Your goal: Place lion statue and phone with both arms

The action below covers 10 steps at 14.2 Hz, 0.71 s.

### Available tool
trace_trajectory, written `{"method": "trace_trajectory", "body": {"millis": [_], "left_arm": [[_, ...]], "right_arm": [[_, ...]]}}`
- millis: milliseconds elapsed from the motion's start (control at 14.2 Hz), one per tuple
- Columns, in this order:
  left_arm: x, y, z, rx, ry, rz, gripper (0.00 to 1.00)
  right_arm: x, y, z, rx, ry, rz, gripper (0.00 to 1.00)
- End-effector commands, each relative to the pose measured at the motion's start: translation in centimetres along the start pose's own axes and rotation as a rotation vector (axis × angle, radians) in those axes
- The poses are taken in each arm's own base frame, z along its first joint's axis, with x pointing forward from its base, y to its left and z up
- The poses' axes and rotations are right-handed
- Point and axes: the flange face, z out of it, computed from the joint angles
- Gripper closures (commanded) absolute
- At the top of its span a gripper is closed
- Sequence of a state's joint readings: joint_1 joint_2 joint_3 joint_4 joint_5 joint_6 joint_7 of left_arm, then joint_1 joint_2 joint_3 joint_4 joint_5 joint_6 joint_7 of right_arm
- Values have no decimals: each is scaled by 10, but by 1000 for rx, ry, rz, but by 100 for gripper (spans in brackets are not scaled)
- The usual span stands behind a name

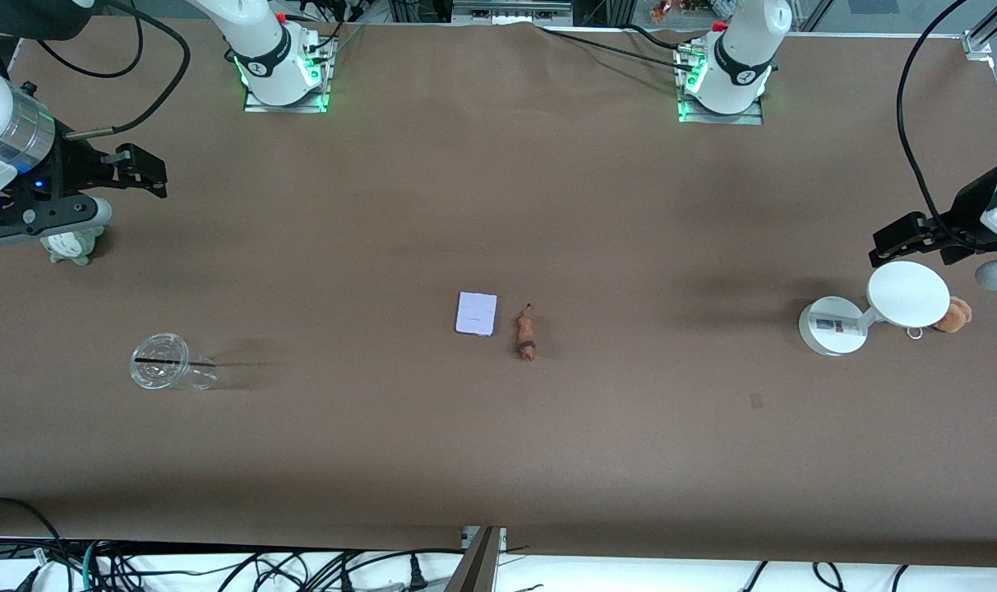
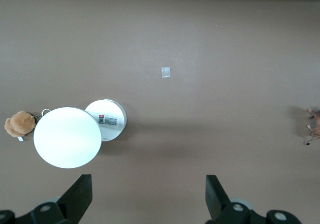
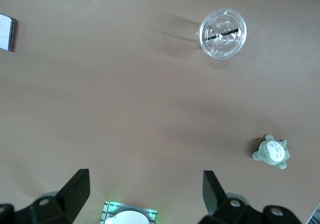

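Note:
The phone (image 1: 476,313), a pale lavender-white slab, lies flat at the table's middle. Its edge shows in the right wrist view (image 3: 5,32). The lion statue (image 1: 526,334), a small orange-brown figurine with a dark band, lies right beside the phone, toward the left arm's end. It shows at the edge of the left wrist view (image 2: 313,126). My left gripper (image 1: 897,244) (image 2: 148,184) is open and empty, up over the table by the white stand. My right gripper (image 1: 149,171) (image 3: 145,179) is open and empty, up over the right arm's end of the table.
A white round-based stand (image 1: 831,326) (image 2: 106,120) with a disc (image 1: 907,294) and a tan plush (image 1: 954,315) (image 2: 19,124) sit at the left arm's end. A grey-green plush (image 1: 75,245) (image 3: 271,152) and a clear cup (image 1: 163,362) (image 3: 222,33) are at the right arm's end.

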<state>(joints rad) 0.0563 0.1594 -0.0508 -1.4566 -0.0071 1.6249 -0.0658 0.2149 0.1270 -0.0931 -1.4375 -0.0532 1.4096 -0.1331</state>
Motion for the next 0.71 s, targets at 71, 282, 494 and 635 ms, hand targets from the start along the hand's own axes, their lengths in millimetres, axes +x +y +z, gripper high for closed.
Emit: {"method": "trace_trajectory", "body": {"millis": [71, 282, 494, 635], "left_arm": [[-2, 10, -21, 8, 25, 30, 0], [1, 11, -23, 7, 31, 32, 0], [-1, 17, -25, 6, 33, 44, 0], [0, 12, -24, 6, 31, 44, 0]], "right_arm": [[-1, -4, -3, -4, 9, 2, 0], [-1, -4, -3, -4, 9, 2, 0], [-1, -4, -3, -4, 11, 2, 0], [-1, -4, -3, -4, 11, 2, 0]]}}
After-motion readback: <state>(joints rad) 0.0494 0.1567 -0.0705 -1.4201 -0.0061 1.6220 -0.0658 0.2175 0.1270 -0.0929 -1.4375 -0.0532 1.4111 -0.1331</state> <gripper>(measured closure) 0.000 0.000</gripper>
